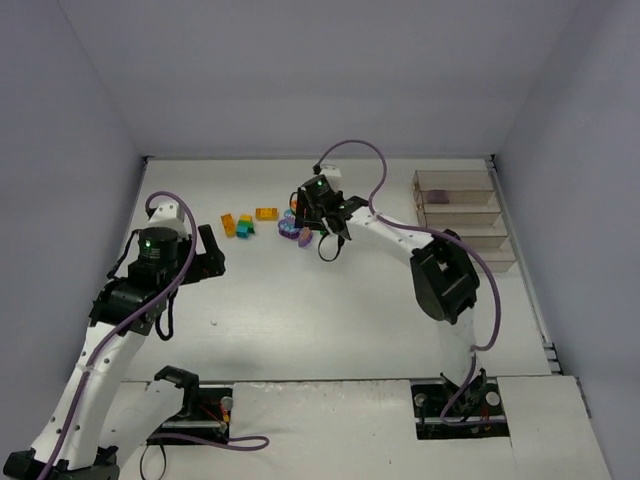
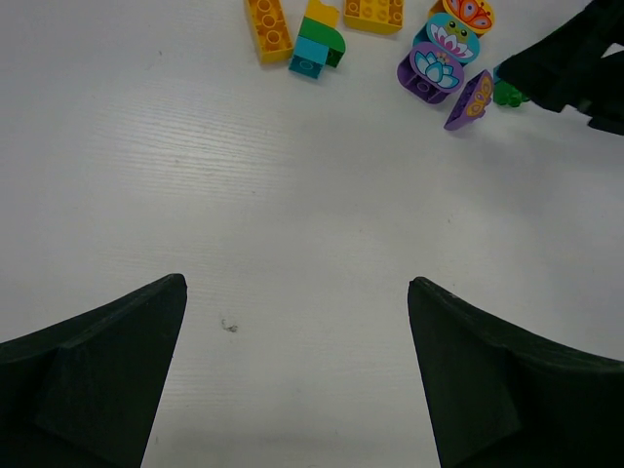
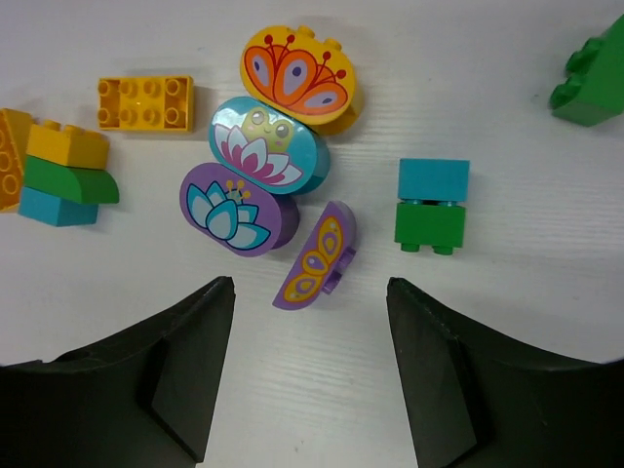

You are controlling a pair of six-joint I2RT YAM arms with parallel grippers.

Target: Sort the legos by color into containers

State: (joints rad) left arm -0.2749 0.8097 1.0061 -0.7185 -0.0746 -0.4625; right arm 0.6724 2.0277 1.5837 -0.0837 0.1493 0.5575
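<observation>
Legos [image 3: 268, 146]: small rigid plastic, judged light and smooth, clustered mid-desk [image 1: 300, 320], well apart from the containers [image 1: 455, 182] at the right edge. Purple butterfly piece [image 3: 316, 255] lies face up; pinch across its short width, as the curve may slip. Right tool [image 3: 308, 327] is parted and empty, just short of it. Left tool [image 2: 297, 283] is spread wide and empty.

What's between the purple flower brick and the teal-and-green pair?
A purple butterfly brick, lying between the purple flower brick and teal-and-green pair; the right wrist view shows it.
</observation>
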